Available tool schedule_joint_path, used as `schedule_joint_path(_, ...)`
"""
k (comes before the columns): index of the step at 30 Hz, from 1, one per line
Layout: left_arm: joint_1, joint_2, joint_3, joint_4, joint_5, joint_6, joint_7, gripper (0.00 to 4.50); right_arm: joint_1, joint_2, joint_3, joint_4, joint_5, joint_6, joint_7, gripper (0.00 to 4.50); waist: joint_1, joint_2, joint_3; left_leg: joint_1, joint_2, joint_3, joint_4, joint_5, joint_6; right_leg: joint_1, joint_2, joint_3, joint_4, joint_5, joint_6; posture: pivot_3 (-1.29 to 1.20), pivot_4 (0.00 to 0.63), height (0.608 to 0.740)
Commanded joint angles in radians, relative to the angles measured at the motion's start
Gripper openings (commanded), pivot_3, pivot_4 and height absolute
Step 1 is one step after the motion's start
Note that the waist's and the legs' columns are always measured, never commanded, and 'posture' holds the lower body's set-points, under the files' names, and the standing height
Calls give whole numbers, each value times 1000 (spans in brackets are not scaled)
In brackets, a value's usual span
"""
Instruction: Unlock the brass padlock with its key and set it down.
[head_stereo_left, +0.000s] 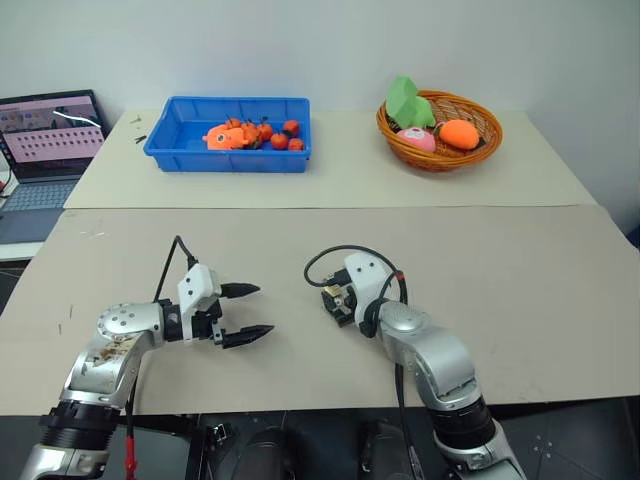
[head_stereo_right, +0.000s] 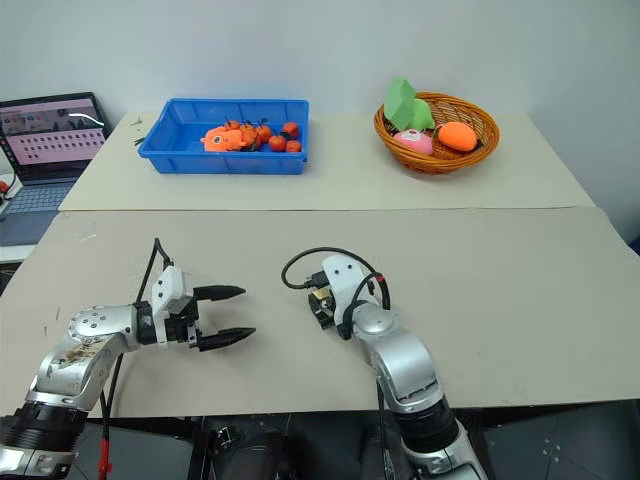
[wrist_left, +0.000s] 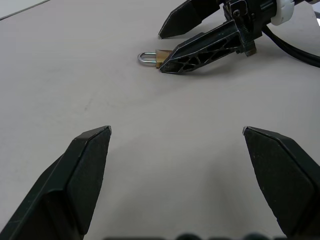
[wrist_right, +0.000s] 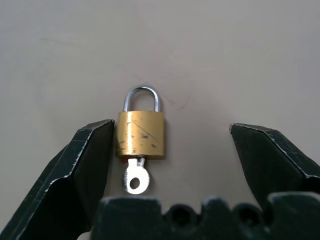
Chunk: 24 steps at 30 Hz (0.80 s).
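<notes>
Now both grippers are spread wide over the tan table — neither grasps anything.

Lying flat on the table between the fingers of the right gripper, the padlock has its silver shackle closed and pointing away from the wrist, and the key sticks out of its base. One fingertip sits right at the padlock's side — whether it touches, I cannot tell — while the other stands well apart. At about nine o'clock from the right gripper, the left gripper is near the table with its tips aimed toward the padlock. Far off at twelve o'clock sit a blue bin of orange toys and a wicker basket.
</notes>
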Motion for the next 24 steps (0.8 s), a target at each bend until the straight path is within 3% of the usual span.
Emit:
schedule_joint_path(1, -14, 7, 9, -37, -15, 8, 0, 4500, -28, 51, 16, -23, 9, -15, -3, 4360, -1, 0, 0, 0, 0, 0, 0, 0, 0, 0, 0, 0, 0, 0, 0, 0, 150, 692)
schedule_joint_path(7, -36, 14, 7, -34, -13, 19, -10, 4500, -15, 92, 41, -20, 2, -8, -10, 4360, 1, 0, 0, -1, 0, 0, -1, 0, 0, 0, 0, 0, 1, 0, 0, 0, 150, 692)
schedule_joint_path(24, -74, 3, -1, -8, -5, 32, -1, 4500, 3, 39, -27, -6, -29, -7, -23, 4360, 0, 0, 0, -1, 0, 0, -1, 0, 0, 0, 1, -1, 0, 0, 0, 0, 150, 692)
